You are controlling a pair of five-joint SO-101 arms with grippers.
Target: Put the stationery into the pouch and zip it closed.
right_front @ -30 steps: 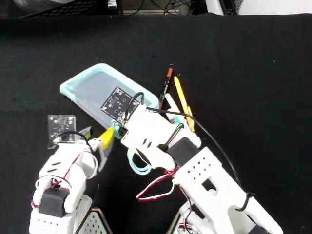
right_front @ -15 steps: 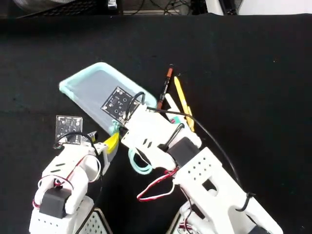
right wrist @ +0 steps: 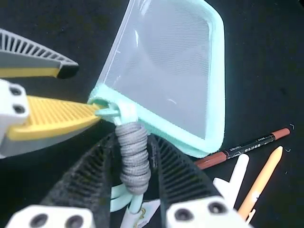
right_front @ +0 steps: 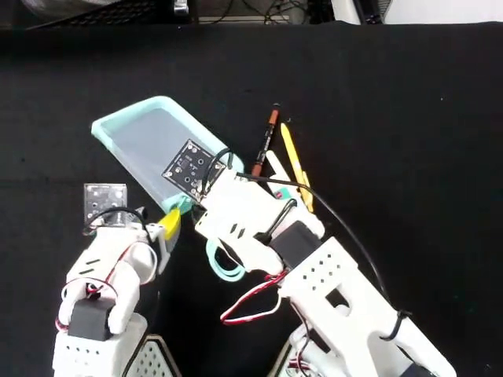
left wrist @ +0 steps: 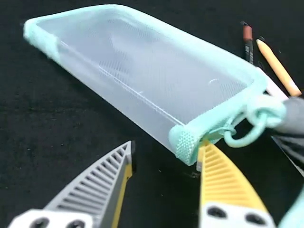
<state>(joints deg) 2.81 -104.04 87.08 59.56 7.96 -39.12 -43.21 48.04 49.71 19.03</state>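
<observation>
The mesh pouch [right_front: 145, 145], beside the pencils [right_front: 295, 161] on the black table [right_front: 409, 118], has barely moved. Its grey-wrapped pull [right wrist: 133, 156] is pinched by the right gripper [right wrist: 133, 137]. The left gripper [left wrist: 166, 147] is spread at its corner. Opening seems pending.

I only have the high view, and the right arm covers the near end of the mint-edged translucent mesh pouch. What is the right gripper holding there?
Observer: The right gripper is shut on a grey ribbed cord fixed at a corner of the mint-edged translucent mesh pouch.
Operator: Does the left gripper have the pouch too?
Observer: No. The left gripper is open. Its yellow finger rests against the pouch's corner tab, and the grey finger stands apart from it.
Operator: Is anything inside the pouch?
Observer: Seen through the mesh from both wrist views, the pouch looks empty from end to end.
</observation>
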